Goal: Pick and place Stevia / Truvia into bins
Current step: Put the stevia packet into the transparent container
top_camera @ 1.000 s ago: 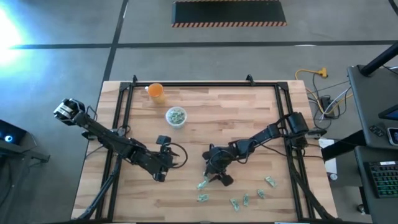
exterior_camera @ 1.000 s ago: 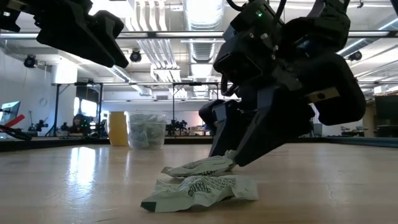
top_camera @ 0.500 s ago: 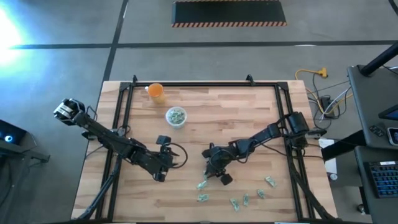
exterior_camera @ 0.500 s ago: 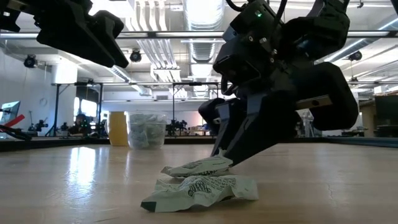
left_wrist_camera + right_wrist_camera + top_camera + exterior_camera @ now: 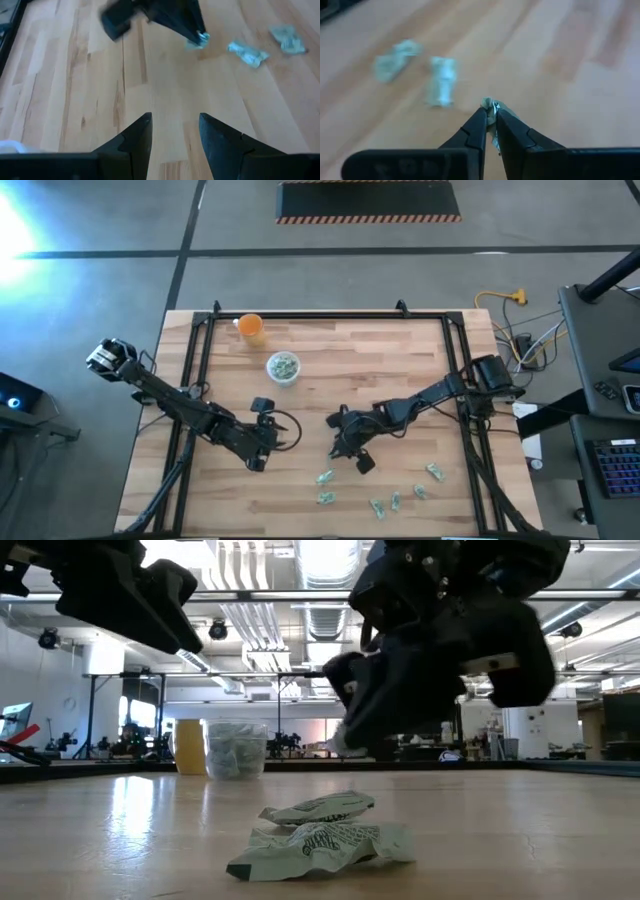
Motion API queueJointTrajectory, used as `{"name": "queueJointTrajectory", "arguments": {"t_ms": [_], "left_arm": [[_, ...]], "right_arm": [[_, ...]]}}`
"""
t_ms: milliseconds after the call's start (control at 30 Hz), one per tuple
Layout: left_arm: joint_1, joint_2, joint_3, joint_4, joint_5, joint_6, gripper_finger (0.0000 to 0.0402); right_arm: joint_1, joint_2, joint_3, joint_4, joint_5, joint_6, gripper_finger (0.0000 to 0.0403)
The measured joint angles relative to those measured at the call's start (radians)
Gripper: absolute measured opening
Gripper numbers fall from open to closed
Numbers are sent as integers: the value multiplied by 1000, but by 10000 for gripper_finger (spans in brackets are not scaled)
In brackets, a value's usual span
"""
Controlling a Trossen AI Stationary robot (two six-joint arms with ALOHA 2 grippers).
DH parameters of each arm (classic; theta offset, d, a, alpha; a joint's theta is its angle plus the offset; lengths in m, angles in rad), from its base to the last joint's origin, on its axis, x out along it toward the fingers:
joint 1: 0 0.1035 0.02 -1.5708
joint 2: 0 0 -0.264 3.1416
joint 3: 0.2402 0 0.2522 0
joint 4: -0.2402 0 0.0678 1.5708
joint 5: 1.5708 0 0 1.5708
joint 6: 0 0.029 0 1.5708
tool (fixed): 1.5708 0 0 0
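The table (image 5: 330, 370) is pale wooden planking, long boards with visible grain, edged by a black metal frame (image 5: 300, 315); it stands on a grey concrete floor (image 5: 120, 230) crossed by dark lines, with a hazard-striped mat (image 5: 368, 200) beyond it; from table height the room behind is a wide workshop with bright ceiling strip lights (image 5: 325, 560) and exposed ducts.

Near the far-left part of the table stands a round clear plastic cup (image 5: 283, 367), thin-walled and filled with sachets; just beyond it, apart, an opaque orange cup (image 5: 251, 329).

The right gripper (image 5: 491, 120) hangs above the boards at mid-table, its two dark tapered fingers (image 5: 475, 132) pinched on a small crumpled sachet (image 5: 491, 107), which is lifted off the wood; in the low view the pale paper shows at the fingertips, clear of the surface.

Below and in front of it lie two more sachets (image 5: 325, 837), wrinkled green-and-white paper, one a little apart from the other; further loose ones (image 5: 395, 502) are scattered along the near-right edge, well apart from the cups.

The left gripper (image 5: 175, 131) waits over bare wood at the near-left of centre, its wedge-shaped fingers (image 5: 137, 137) spread and holding nothing.
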Motion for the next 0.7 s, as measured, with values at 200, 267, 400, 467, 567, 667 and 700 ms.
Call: {"name": "queueJointTrajectory", "arguments": {"t_ms": [200, 267, 400, 467, 567, 667, 700], "left_arm": [[-20, -32, 10, -147, 0, -180, 146], [-32, -42, 9, -214, -1, -273, 146], [-56, -49, -3, -273, -1, -375, 146], [-62, -49, -5, -277, 0, -384, 146], [-66, -50, -5, -278, 0, -385, 146], [-68, -50, -5, -278, -1, -385, 146], [-69, -50, -5, -279, 0, -384, 146]], "right_arm": [[-34, -18, 19, 15, 247, -94, 32], [-58, -18, 35, 46, 304, -116, 32], [-119, -16, 75, 116, 319, -163, 32], [-154, -16, 103, 134, 314, -179, 33], [-211, -16, 149, 139, 272, -189, 33], [-267, -16, 197, 138, 204, -178, 33], [-284, -16, 213, 138, 181, -167, 33]]}}
